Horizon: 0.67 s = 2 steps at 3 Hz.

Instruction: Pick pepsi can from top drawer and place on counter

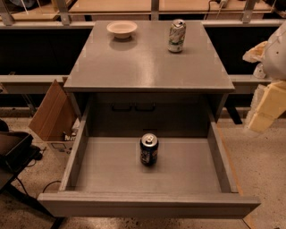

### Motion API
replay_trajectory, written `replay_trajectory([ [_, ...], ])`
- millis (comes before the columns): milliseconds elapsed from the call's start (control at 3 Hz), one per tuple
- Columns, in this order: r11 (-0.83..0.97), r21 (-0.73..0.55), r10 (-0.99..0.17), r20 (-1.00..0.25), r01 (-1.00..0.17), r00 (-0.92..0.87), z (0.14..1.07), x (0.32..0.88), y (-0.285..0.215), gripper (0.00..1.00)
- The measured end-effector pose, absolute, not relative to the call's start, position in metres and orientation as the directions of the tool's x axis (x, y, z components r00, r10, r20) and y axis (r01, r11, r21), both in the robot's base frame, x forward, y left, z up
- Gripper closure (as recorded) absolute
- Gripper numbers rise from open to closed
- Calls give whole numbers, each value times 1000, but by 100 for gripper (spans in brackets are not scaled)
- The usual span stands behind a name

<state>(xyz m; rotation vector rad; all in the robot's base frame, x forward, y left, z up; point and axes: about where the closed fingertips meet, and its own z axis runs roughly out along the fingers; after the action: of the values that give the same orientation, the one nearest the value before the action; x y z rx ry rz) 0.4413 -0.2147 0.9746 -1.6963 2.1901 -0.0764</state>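
The pepsi can (149, 149) stands upright on the floor of the open top drawer (147, 206), near the middle and slightly toward the back. The drawer is pulled fully out toward me. The grey counter (143, 62) is the top of the cabinet behind it. My gripper (266, 107) shows as pale cream parts at the right edge of the view, outside the drawer's right wall and well to the right of the can, at about the counter's height. It holds nothing that I can see.
A pale white-green can (177, 36) and a small white bowl (121, 29) stand at the back of the counter. A brown cardboard box (52, 114) leans left of the cabinet. A dark object (13, 150) sits at the far left. Wooden tables (111, 5) run behind.
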Motion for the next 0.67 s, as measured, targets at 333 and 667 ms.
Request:
replay_trajectory([
  [333,280,-231,-913,-365,-932,-184,939,451,-209,0],
  [667,278,-206,-846,-516,-938,-137,902,474,-186,0],
])
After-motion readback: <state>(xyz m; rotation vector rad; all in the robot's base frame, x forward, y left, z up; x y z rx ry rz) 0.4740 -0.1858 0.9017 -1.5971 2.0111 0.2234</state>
